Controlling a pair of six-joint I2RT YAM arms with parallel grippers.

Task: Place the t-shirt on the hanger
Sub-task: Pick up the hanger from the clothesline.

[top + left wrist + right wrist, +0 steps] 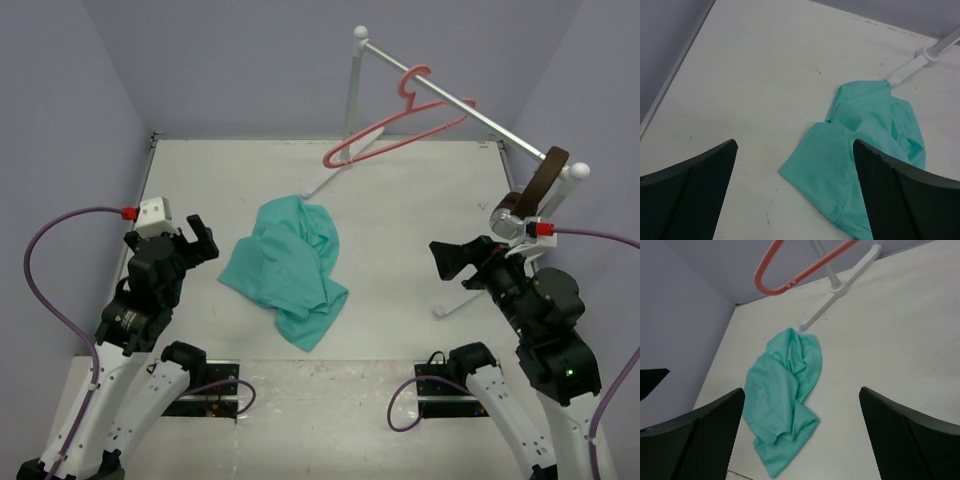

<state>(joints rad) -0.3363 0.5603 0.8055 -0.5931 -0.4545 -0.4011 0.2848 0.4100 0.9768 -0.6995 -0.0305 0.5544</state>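
Observation:
The teal-green t-shirt lies crumpled on the white table, left of centre. It also shows in the left wrist view and the right wrist view. The pink hanger hangs by its hook from the silver rail at the back; its lower corner shows in the right wrist view. My left gripper is open and empty, just left of the shirt and above the table. My right gripper is open and empty, to the right of the shirt.
The silver rail with white ball ends runs diagonally at the back right on a white stand. A brown and silver strap-like object hangs from its right end. Grey-blue walls enclose the table on three sides.

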